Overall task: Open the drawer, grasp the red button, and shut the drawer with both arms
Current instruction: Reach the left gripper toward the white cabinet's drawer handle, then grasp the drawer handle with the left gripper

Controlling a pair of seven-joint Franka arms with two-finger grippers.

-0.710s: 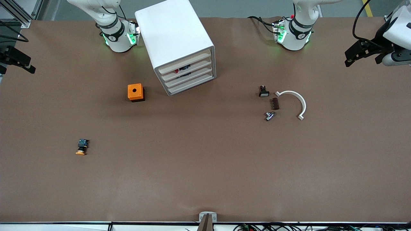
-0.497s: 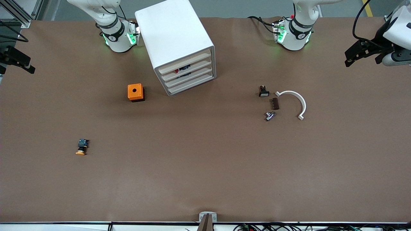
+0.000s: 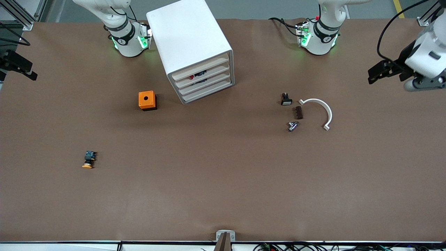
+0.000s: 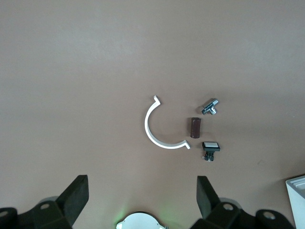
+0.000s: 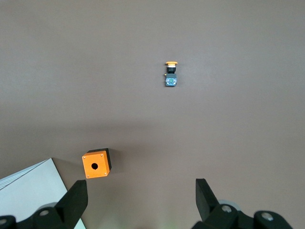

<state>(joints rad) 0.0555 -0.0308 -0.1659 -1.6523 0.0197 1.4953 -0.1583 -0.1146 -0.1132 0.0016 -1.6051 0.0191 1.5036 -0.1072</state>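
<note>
The white cabinet [image 3: 190, 38] stands between the arm bases, with four cream drawer fronts. The uppermost drawer [image 3: 200, 68] is shut. A red speck, the button [image 3: 192, 77], shows with a dark part in the gap just under that front; the rest of it is hidden. My left gripper [image 3: 378, 71] hangs open and empty over the table's edge at the left arm's end; its wrist view [image 4: 143, 200] looks down on the white arc, brown block, small black switch and metal fitting. My right gripper [image 3: 17, 65] hangs open and empty at the right arm's end, in its wrist view [image 5: 138, 205] above the table beside the cabinet's corner [image 5: 28, 186].
An orange box with a hole [image 3: 147, 100] sits beside the cabinet. An orange-capped button [image 3: 89, 160] lies nearer the front camera. Toward the left arm's end lie a white arc [image 3: 322, 109], a brown block [image 3: 298, 112], a small black switch [image 3: 286, 99] and a metal fitting [image 3: 292, 126].
My left gripper has come down and a little inward over the table's end. The right gripper and everything on the table have stayed in place.
</note>
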